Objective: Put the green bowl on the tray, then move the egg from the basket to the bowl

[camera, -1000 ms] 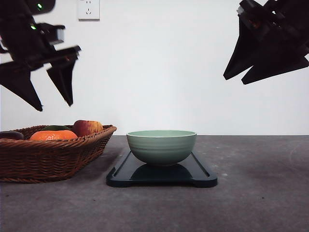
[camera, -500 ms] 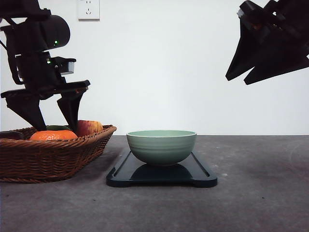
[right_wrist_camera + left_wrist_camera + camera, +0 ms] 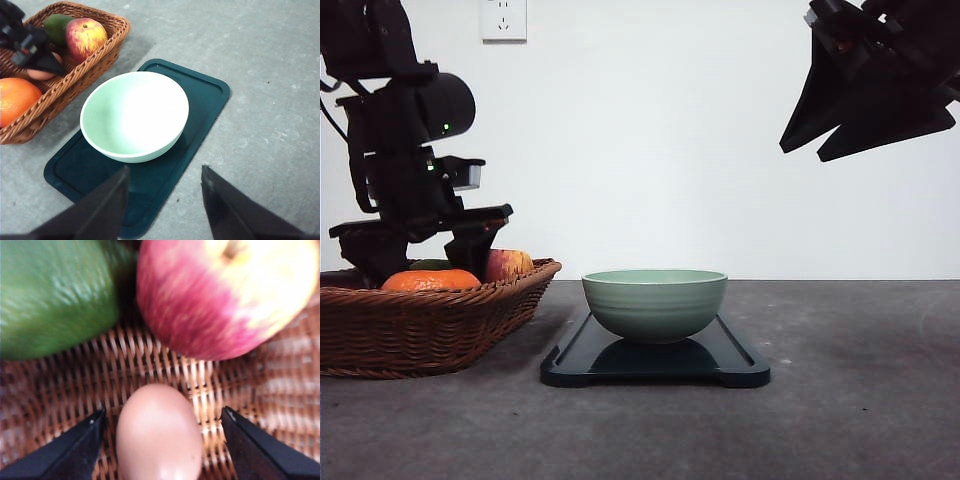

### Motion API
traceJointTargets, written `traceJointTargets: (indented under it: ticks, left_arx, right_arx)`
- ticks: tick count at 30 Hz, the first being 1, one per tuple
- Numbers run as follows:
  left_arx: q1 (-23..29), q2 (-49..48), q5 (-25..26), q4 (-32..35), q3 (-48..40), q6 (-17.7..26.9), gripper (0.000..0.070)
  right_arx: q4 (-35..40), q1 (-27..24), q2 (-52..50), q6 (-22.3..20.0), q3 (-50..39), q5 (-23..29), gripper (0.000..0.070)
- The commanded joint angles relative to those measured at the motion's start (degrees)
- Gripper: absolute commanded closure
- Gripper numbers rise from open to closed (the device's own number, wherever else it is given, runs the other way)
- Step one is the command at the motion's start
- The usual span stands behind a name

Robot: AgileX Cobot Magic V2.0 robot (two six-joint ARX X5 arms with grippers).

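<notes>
The green bowl (image 3: pixel 655 303) stands upright on the tray (image 3: pixel 735 360), near the middle of it, and its inside is bare. The tray lies flat on the grey table (image 3: pixel 860 400), just beside the right edge of the basket (image 3: pixel 420 325). The egg (image 3: pixel 159 432) lies on the woven floor of the basket, close to the red-yellow apple (image 3: pixel 225 295) and a green fruit (image 3: pixel 52 295); an orange (image 3: pixel 430 280) sits nearer the front rim of the basket. The left gripper (image 3: pixel 162 440) is down inside the basket, its fingers spread wide, one on each side of the egg, and a gap of wicker is seen between each fingertip and the shell. The right gripper (image 3: pixel 162 200) hangs high above the table, off to the right of the tray, with its fingers apart and nothing between them.
</notes>
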Motion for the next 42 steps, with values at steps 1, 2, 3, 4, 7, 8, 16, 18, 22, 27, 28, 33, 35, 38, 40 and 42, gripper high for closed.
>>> traceJointTargets:
  ticks: [1, 2, 3, 4, 7, 8, 16, 18, 22, 27, 28, 33, 35, 38, 40, 42]
  left_arx:
    - [-0.30, 1.05, -0.23, 0.43, 1.38, -0.22, 0.0228]
    - [-0.34, 1.05, -0.23, 0.48, 1.39, -0.22, 0.0229]
    - [-0.36, 1.05, -0.24, 0.48, 1.40, -0.21, 0.0231]
    - [-0.34, 1.05, -0.25, 0.41, 1.40, -0.20, 0.0236]
    - [-0.34, 1.03, -0.30, 0.43, 1.40, -0.20, 0.0316]
    - [-0.34, 1.03, -0.30, 0.39, 1.40, -0.20, 0.0356]
    - [-0.34, 1.03, -0.30, 0.18, 1.40, -0.20, 0.0406]
    - [-0.34, 1.02, -0.30, 0.17, 1.40, -0.20, 0.0421]
    - [-0.34, 1.00, -0.30, 0.07, 1.40, -0.20, 0.0484]
    - [-0.34, 0.99, -0.30, -0.15, 1.40, -0.20, 0.0484]
    - [-0.34, 0.97, -0.30, -0.21, 1.40, -0.20, 0.0484]
    - [-0.28, 0.41, -0.38, -0.87, 1.40, -0.19, 0.0484]
    - [-0.22, -0.18, -0.58, -1.36, 1.41, -0.06, 0.0483]
    - [0.08, -1.78, -0.88, -2.17, 1.42, 0.27, 0.0482]
    - [0.28, -3.49, -0.91, -2.82, 1.42, 0.45, 0.0482]
    - [0.47, -5.68, -0.91, -3.53, 1.42, 0.48, 0.0482]
  right_arx:
    - [0.66, 0.44, 0.37, 0.63, 0.31, 0.25, 0.0420]
    - [0.66, 0.44, 0.37, 0.63, 0.31, 0.26, 0.0420]
    - [0.66, 0.44, 0.37, 0.63, 0.31, 0.26, 0.0420]
    - [0.66, 0.44, 0.37, 0.62, 0.31, 0.26, 0.0420]
    - [0.66, 0.44, 0.37, 0.63, 0.31, 0.24, 0.0420]
    - [0.66, 0.44, 0.37, 0.62, 0.31, 0.24, 0.0420]
    - [0.50, 0.44, 0.37, 0.63, 0.31, 0.24, 0.0420]
    - [0.41, 0.44, 0.37, 0.63, 0.31, 0.24, 0.0420]
    - [0.37, 0.44, 0.37, 0.64, 0.31, 0.24, 0.0420]
    - [0.34, 0.44, 0.37, 0.66, 0.31, 0.23, 0.0420]
    - [0.33, 0.44, 0.37, 0.66, 0.31, 0.22, 0.0420]
    - [0.25, 0.44, 0.37, 0.66, 0.31, 0.22, 0.0420]
    - [0.24, 0.44, 0.37, 0.66, 0.31, 0.23, 0.0420]
    - [0.22, 0.44, 0.37, 0.67, 0.31, 0.22, 0.0420]
    - [0.22, 0.44, 0.37, 0.68, 0.31, 0.22, 0.0420]
    - [0.22, 0.44, 0.37, 0.68, 0.31, 0.22, 0.0420]
